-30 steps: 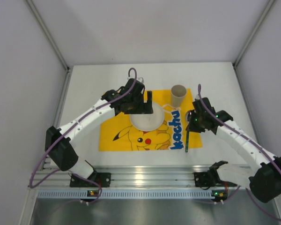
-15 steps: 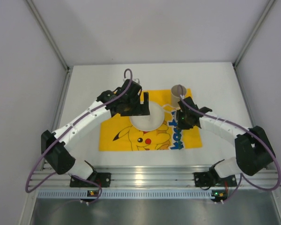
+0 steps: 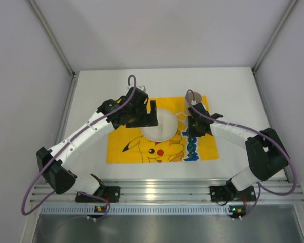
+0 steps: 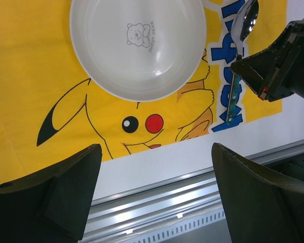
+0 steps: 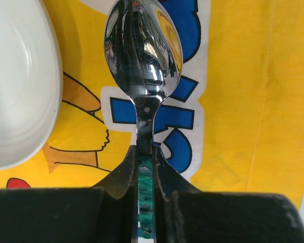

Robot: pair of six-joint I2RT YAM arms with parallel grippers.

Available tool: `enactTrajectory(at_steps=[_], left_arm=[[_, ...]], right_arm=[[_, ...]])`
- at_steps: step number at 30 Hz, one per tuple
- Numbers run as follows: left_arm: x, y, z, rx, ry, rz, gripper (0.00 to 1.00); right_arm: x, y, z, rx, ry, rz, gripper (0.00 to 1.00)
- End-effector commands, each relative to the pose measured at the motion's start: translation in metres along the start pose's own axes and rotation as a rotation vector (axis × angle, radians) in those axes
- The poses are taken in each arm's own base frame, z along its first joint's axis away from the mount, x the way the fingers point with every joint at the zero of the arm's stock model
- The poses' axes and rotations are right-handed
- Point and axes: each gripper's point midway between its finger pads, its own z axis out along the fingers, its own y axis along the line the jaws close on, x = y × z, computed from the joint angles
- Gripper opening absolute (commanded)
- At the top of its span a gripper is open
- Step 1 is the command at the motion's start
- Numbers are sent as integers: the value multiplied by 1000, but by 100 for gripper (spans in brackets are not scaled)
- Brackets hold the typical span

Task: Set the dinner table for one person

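Top view: right gripper (image 5: 144, 164), pinching spoon (image 5: 143, 45) handle, has swung in beside bowl (image 4: 137, 45); left gripper (image 4: 157, 172) backed off, fingers spread, empty. Table (image 3: 91, 96) lies under mat (image 3: 126, 147). Spoon placement looks next.

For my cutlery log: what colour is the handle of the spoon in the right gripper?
Green. The spoon handle shows clearest in the right wrist view.

Blue lettering (image 5: 122, 112) on yellow mat (image 4: 20, 76), partly hidden; plate (image 4: 137, 45) print shows a small bear.
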Motion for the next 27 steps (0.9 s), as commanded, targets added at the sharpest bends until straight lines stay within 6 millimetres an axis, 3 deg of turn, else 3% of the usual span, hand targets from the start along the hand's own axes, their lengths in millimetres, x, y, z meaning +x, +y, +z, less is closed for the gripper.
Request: enactTrajectory(at_steps=[1, 4, 5, 8, 12, 16, 17, 19, 20, 23, 27], left_arm=[[-3, 2, -7, -4, -8, 1, 94], [-6, -4, -6, 8, -4, 15, 95], [-8, -6, -5, 10, -4, 17, 94], [-12, -7, -3, 12, -8, 28, 95], [-11, -11, 2, 31, -11, 25, 94], [-10, -14, 10, 59, -23, 11, 95], [-6, -12, 13, 58, -17, 13, 95], [-4, -13, 15, 66, -17, 13, 95], [-2, -13, 18, 70, -18, 14, 94], [1, -12, 24, 84, -18, 22, 95], [7, -13, 32, 102, -5, 45, 95]], right_arm=[[-35, 22, -4, -37, -116, -3, 6], [-36, 20, -4, -23, -122, -9, 27], [-37, 19, -7, -21, -127, -10, 41], [-44, 17, -25, -15, -151, -7, 60], [-59, 4, -67, 18, -234, 34, 69], [-67, -30, -98, 51, -274, 152, 74], [-73, -47, -106, 66, -297, 210, 74], [-65, -63, -105, 68, -271, 274, 75], [-66, -81, -105, 91, -272, 336, 76], [-43, -111, -87, 134, -174, 460, 76], [-33, -132, -74, 169, -113, 566, 75]])
